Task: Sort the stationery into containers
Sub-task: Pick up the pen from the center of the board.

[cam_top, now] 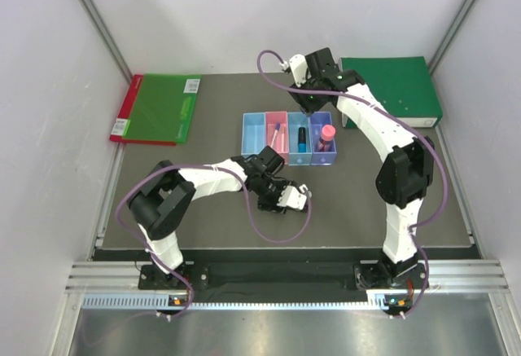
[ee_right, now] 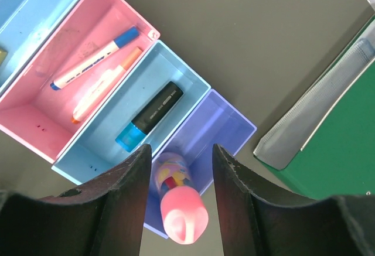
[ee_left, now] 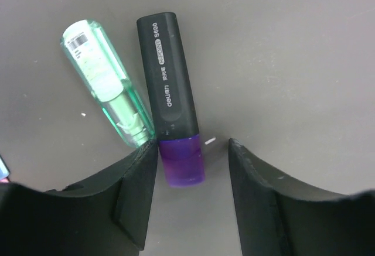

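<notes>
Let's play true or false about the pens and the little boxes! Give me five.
1. The pink box holds two pens. True.
2. The black-blue marker lies on the table. False: it lies in the blue box.
3. The purple-black marker lies beside the mint green pen. True.
4. The left tool is shut. False: open.
5. The binder is red. False: green.

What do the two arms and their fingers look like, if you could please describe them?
Both arms have white link shells with black joints, and a lilac cable loops along each. The left gripper has a white part on it; the right gripper is black with a small green light. Their fingers are matte black, curved and slightly scuffed.
</notes>
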